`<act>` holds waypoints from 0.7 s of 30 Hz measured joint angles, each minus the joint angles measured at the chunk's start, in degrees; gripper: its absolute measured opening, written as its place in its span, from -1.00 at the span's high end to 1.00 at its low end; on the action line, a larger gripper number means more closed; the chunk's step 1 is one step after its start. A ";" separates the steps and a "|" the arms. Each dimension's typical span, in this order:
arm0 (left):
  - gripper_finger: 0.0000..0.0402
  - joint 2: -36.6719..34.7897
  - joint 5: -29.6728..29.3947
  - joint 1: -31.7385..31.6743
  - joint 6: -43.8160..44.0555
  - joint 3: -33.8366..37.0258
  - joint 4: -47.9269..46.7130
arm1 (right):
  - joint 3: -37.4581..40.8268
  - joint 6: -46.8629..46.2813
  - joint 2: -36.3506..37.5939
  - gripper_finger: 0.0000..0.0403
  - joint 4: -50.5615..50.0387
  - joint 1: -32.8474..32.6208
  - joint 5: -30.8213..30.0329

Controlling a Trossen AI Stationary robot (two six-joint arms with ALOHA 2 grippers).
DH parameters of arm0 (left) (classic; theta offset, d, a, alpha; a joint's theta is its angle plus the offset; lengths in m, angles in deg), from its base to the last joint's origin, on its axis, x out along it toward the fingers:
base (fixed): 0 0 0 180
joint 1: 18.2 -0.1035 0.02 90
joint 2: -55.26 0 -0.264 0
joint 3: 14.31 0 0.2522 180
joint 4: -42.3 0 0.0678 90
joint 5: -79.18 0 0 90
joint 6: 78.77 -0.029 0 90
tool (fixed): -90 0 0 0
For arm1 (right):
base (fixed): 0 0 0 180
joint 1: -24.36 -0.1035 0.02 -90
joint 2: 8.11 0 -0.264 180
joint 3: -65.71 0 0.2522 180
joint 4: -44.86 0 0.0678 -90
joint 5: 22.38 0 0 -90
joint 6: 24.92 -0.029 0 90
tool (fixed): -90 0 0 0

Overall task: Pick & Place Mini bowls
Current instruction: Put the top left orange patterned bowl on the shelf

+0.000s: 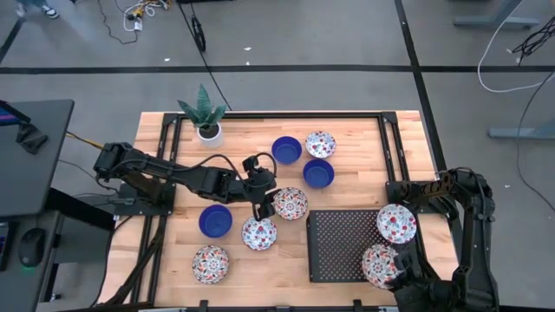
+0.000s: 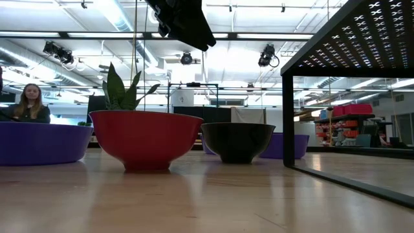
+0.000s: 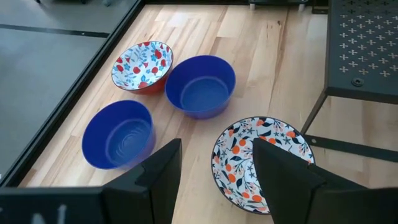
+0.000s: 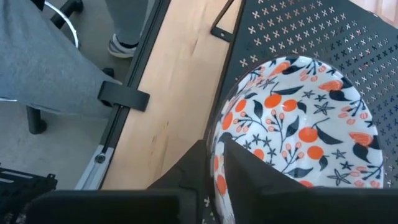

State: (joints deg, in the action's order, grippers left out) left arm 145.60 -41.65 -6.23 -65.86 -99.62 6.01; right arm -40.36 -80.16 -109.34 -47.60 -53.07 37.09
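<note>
Looking straight down from the high view, we see the wooden table (image 1: 347, 130) with the left gripper (image 1: 257, 206) held over its middle, between a patterned bowl (image 1: 290, 203) and another patterned bowl (image 1: 259, 233) nearer the front edge. A blue bowl (image 1: 215, 220) sits just beside it, and a fourth, patterned bowl (image 1: 211, 263) lies near the front left. Farther back stand two blue bowls (image 1: 286, 149) (image 1: 318, 173) and one patterned bowl (image 1: 321, 144), close to the potted plant (image 1: 205, 117). On the black perforated tray (image 1: 342, 247) rest two patterned bowls (image 1: 396, 224) (image 1: 380, 264); the right gripper (image 1: 401, 267) is at the nearer one's rim.

From the low view, we see a red-sided bowl (image 2: 145, 139), a dark bowl (image 2: 237, 142) and a purple-looking bowl (image 2: 40, 142) on the wood, the tray's edge (image 2: 349, 39) overhead, and a person (image 2: 29, 103) seated far behind.

In the left wrist view, our left fingers (image 3: 158, 177) stand moderately apart and empty (nothing between them) above the table.

In the right wrist view, the fingers (image 4: 249, 180) close on the rim of the orange-and-navy floral bowl (image 4: 305, 124), which lies on the tray.

We find no readable writing or labels anywhere.
</note>
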 joint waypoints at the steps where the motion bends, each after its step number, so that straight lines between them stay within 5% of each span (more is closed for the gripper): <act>1: 0.00 0.00 0.00 0.00 -0.01 0.00 -0.02 | 0.00 0.00 0.00 0.69 -0.03 0.00 0.00; 12: 0.00 0.00 0.02 0.04 0.00 0.01 -0.01 | 0.00 -1.13 0.02 0.27 -1.15 0.02 -0.17; 21: 0.00 0.00 0.04 0.15 0.00 0.02 -0.02 | 0.00 -1.18 0.04 0.14 -2.12 0.96 -1.57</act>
State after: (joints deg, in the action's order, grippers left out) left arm 145.60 -41.60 -6.08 -65.86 -99.60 5.99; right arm -40.36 -81.34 -109.30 -49.72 -52.11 35.52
